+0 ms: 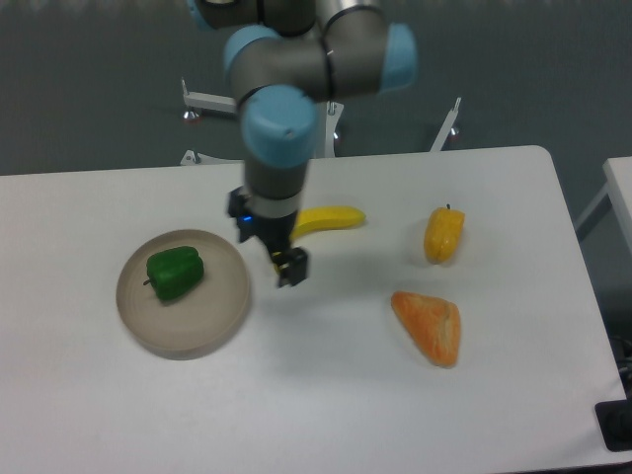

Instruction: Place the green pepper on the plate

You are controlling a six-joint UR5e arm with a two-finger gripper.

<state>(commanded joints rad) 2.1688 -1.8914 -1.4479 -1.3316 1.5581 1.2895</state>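
White table (326, 415) up front, dark grey wall behind it. Nearest is an orange wedge-shaped piece (429, 327). On the left, the plate (222, 321) has the green pepper (176, 275) lying on it, long axis roughly left-right, stem end pointing left. The gripper (280, 261) hangs beside the plate, fingers apart, holding nothing. Further back: banana (331, 218) and yellow pepper (443, 234).

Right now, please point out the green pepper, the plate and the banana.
green pepper (176, 275), fixed camera, middle of its body.
plate (223, 314), fixed camera, bare right part of its rim.
banana (334, 217), fixed camera, visible right half.
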